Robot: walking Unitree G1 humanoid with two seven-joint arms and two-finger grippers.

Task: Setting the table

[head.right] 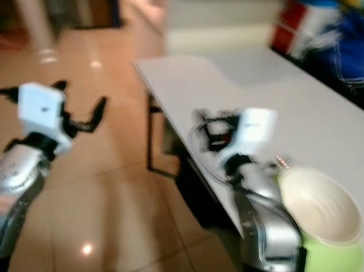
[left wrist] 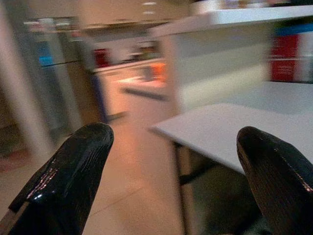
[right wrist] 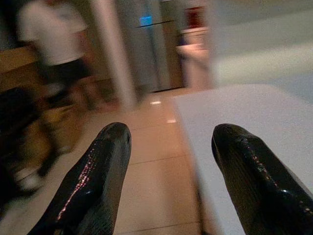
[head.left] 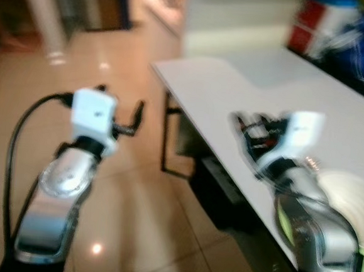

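Grippers both raised, empty, fingers spread: left gripper (head.left: 123, 115) over glossy tan floor tiles (head.left: 137, 221) beside the smooth white rectangular table (head.left: 247, 103), right gripper (head.right: 208, 128) above its near edge. Round cream bowl (head.right: 318, 206) nested in lime-green bowl (head.right: 330, 261) rests on that table, just beside the right arm.

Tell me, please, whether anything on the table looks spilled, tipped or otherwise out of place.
Nothing stands out. On the white table, a cream bowl sits nested upright in a green bowl near the edge, beside the right arm, with no spill visible. Both the left gripper and right gripper are open and empty. The pictures are blurred, so fine damage cannot be judged.
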